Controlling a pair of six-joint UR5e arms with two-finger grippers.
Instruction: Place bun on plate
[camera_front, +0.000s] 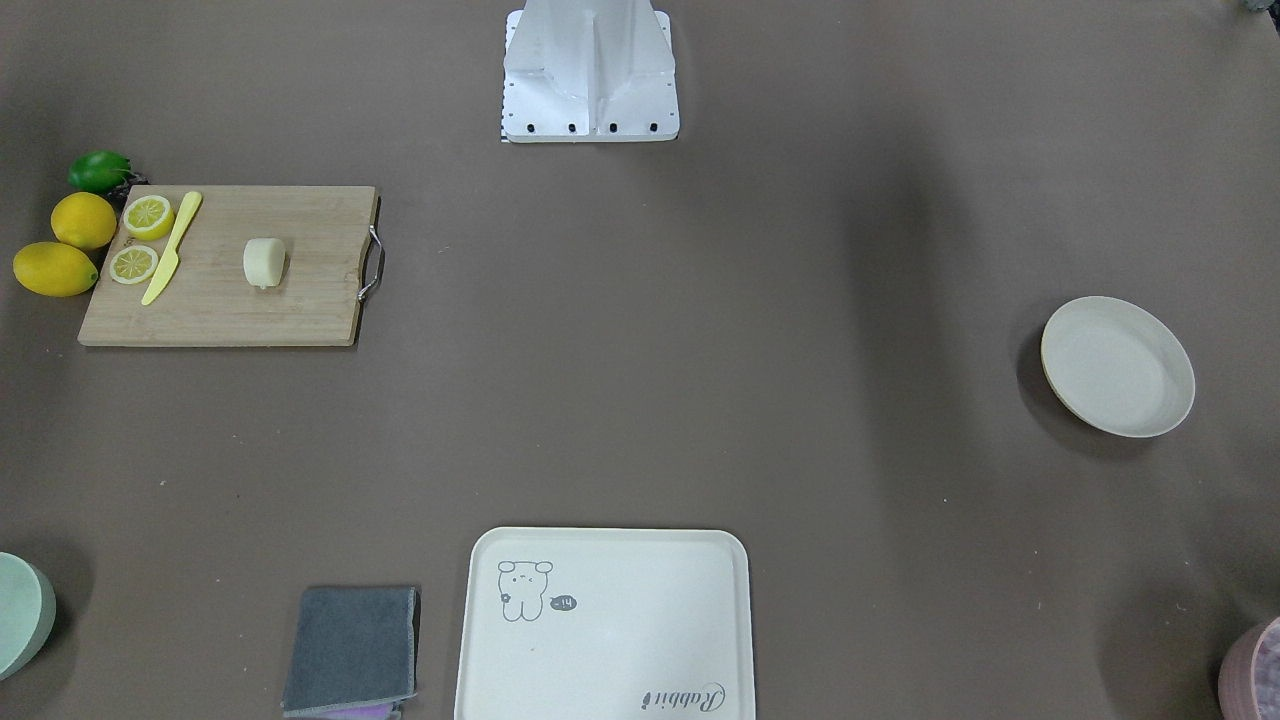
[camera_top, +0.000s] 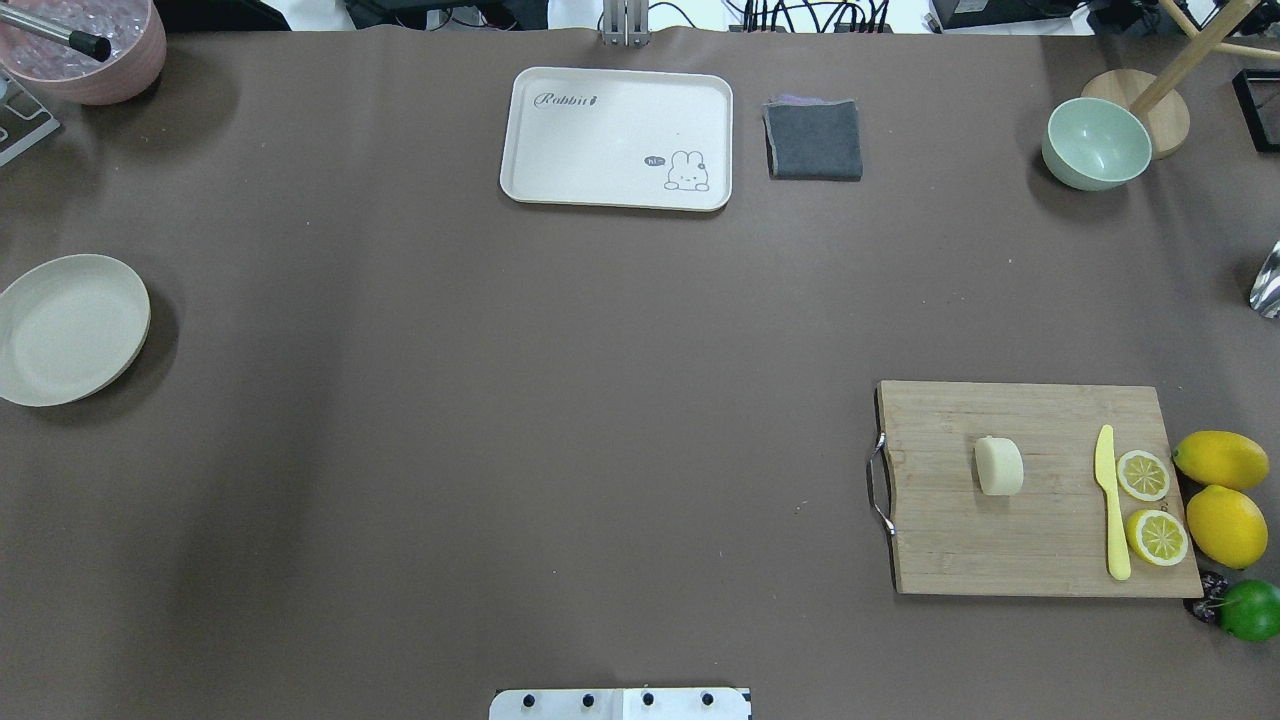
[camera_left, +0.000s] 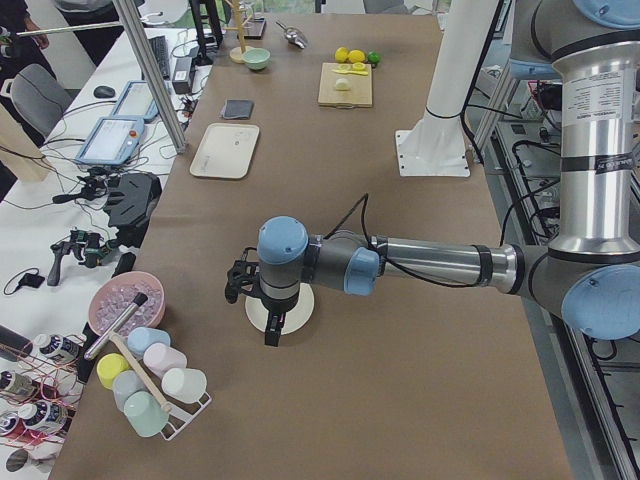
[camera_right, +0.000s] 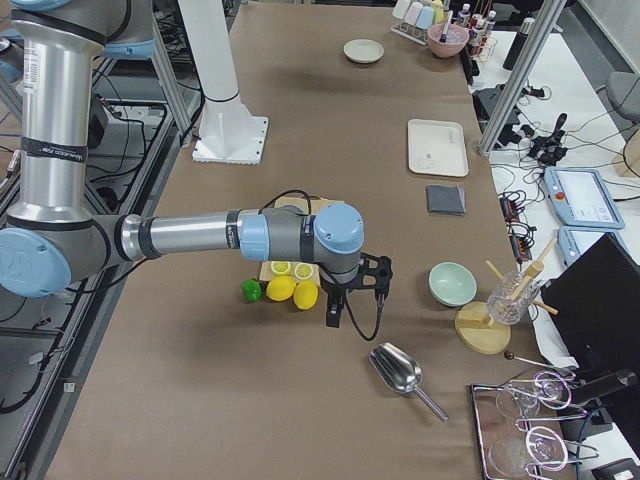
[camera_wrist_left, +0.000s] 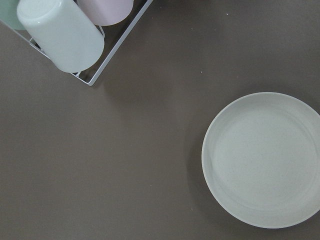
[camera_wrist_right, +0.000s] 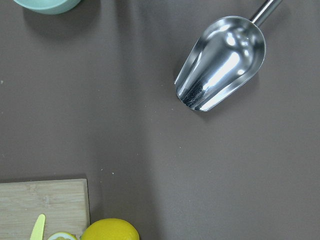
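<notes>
Bun (camera_top: 998, 466) lies on its side in the middle of the cutting board (camera_top: 1040, 540), on the robot's right. Nothing touches it. The knife (camera_top: 1112, 505) and lemon slices (camera_top: 1143, 475) lie nearer the board's outer end.

Plate (camera_top: 70, 328) sits bare at the far left edge of the table (camera_top: 560, 420), well apart from the bun, with the whole table width between them.

Left gripper (camera_left: 270, 330) hangs fingers-down beside the plate, holding nothing I can make out. Only the side view shows it, but it is fully open.

Right gripper (camera_right: 335, 310) hovers past the whole lemons (camera_right: 290, 290), off the board's end, with the scoop (camera_wrist_right: 220, 62) on the table nearby. Again only a side view, but it is fully open too.

Judgement: pick not yet begun. Each arm waits on its own side, the right one nearer the bun. The carry spans the table, so a long reach or a hand-over seems likely.
</notes>
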